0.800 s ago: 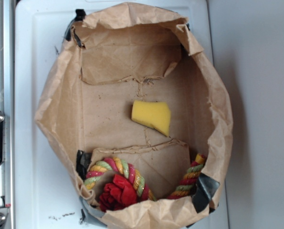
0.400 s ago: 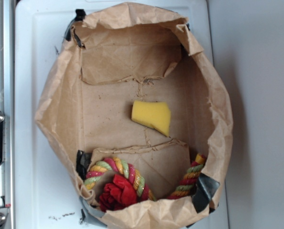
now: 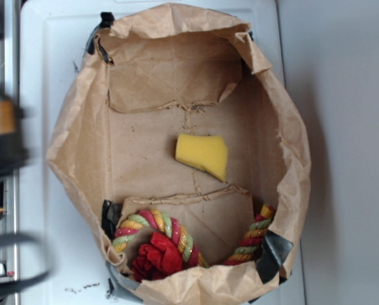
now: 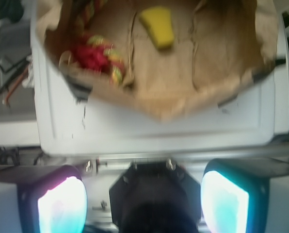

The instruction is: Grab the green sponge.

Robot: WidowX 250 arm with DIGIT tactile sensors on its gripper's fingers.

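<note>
The green sponge (image 3: 203, 155), in fact a yellow foam block with one slanted edge, lies on the floor of a brown paper-lined box (image 3: 292, 146), near its middle. In the wrist view the sponge (image 4: 158, 26) shows at the top, far from my gripper (image 4: 143, 201). The two glowing pads (image 4: 62, 204) stand wide apart at the bottom with nothing between them, so the gripper is open. It hovers outside the box, beyond the white rim (image 4: 149, 128). In the exterior view my arm (image 3: 2, 143) is a dark blur at the left edge.
A red, yellow and green rope toy (image 3: 154, 244) lies along the box's near side, below the sponge. The crumpled paper walls stand high all round. A metal rail (image 3: 10, 63) runs down the left.
My arm has swept into the left edge of the exterior view, blurred by motion. The sponge and the rope toy have not moved.
</note>
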